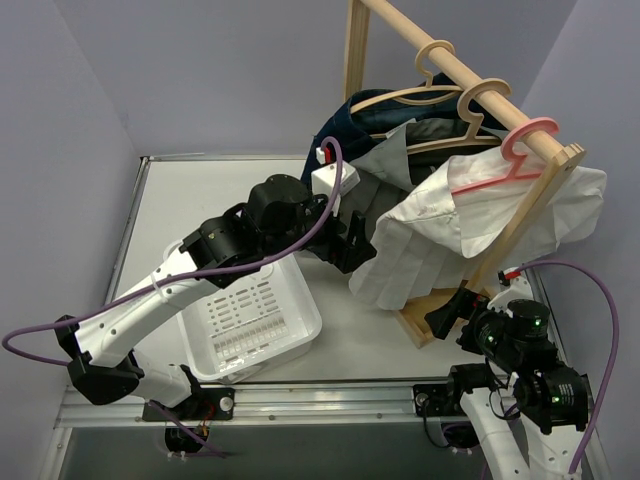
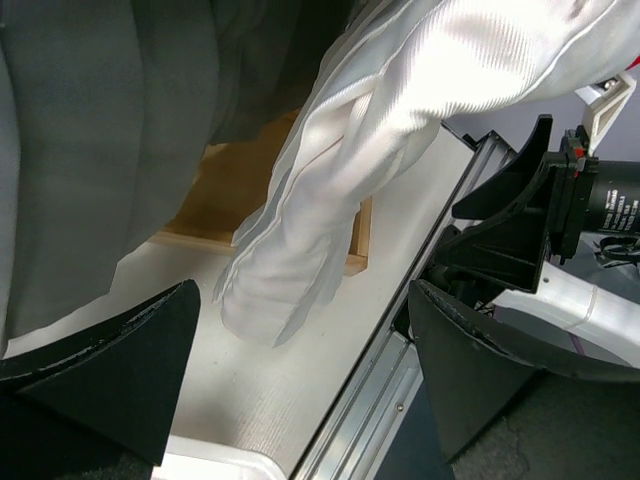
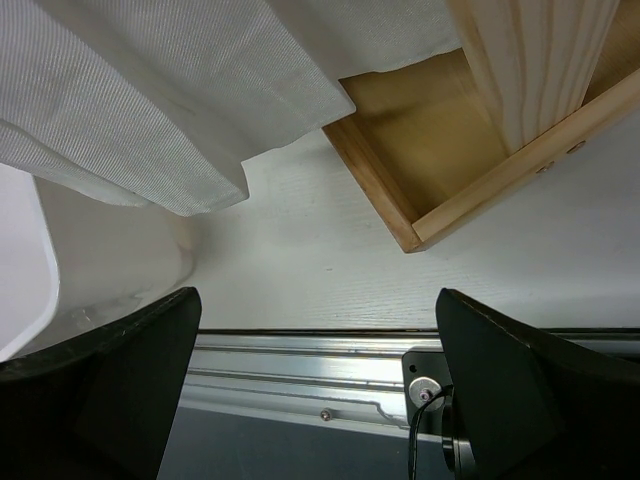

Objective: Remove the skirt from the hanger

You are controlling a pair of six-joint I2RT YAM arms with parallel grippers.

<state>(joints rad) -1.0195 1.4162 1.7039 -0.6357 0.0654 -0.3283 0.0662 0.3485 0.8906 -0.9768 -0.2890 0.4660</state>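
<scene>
Gaping wide, L gripper (image 1: 352, 248) is hovering just beside the white pleated skirt (image 1: 405, 262), at its 9 o'clock, holding nothing. R gripper (image 1: 447, 312), jaws spread too, is sitting near the hem at 5 o'clock. Skirt is hanging off pink hanger (image 1: 515, 165) on wooden rail (image 1: 400, 25).

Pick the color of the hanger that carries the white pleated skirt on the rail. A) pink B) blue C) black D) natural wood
A: the pink hanger is hooked at the near end of the rail, and the white pleated skirt drapes from its arms.
</scene>
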